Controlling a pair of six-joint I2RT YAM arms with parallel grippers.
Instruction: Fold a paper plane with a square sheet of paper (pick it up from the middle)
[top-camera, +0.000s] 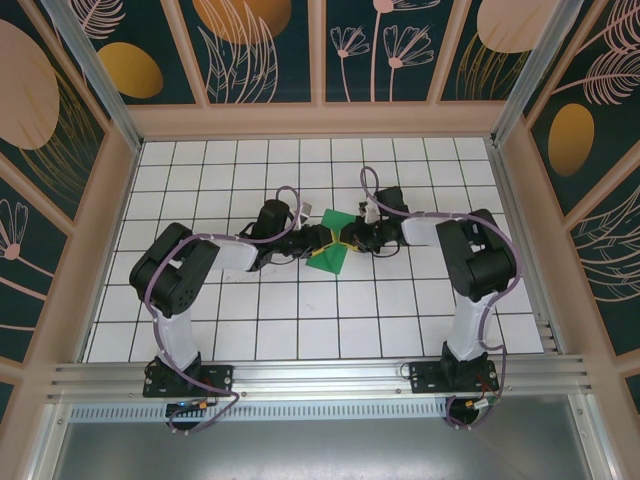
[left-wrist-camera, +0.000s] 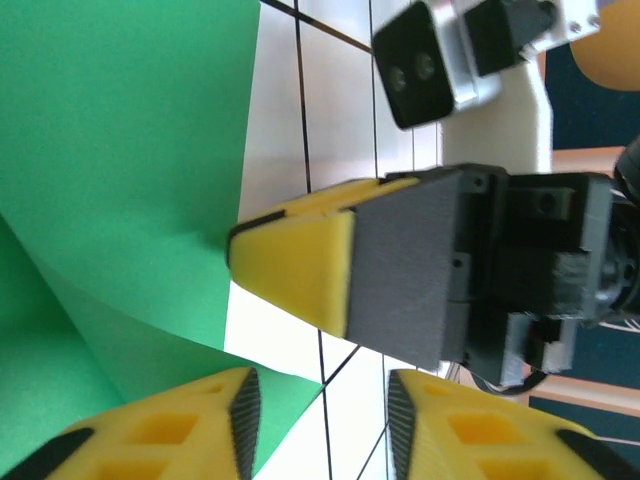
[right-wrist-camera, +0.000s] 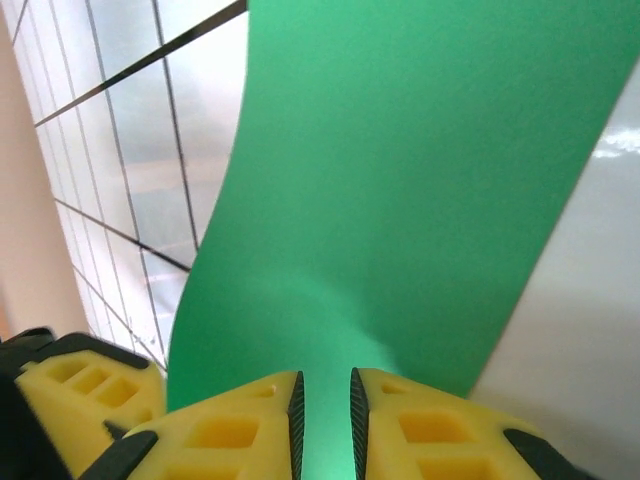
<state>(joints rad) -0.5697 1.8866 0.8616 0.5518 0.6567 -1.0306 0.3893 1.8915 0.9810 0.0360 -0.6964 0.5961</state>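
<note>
The square sheet of paper (top-camera: 328, 258) is bright green and lies bent and partly lifted on the white grid table, between the two grippers. My right gripper (top-camera: 358, 238) reaches in from the right and is part open at its edge. In the right wrist view the paper (right-wrist-camera: 400, 200) runs up from the narrow gap of that gripper (right-wrist-camera: 325, 405). In the left wrist view the right gripper's yellow fingers (left-wrist-camera: 295, 270) are at the paper's edge. My left gripper (top-camera: 312, 240) is at the paper's left side. It (left-wrist-camera: 320, 415) stands open, with a paper corner by its left finger.
The white grid table (top-camera: 250, 310) is boxed in by wooden walls (top-camera: 320, 120) at the back and on both sides. An aluminium rail (top-camera: 320, 375) with the arm bases runs along the front. The right wrist camera (left-wrist-camera: 420, 70) hangs close to the left gripper.
</note>
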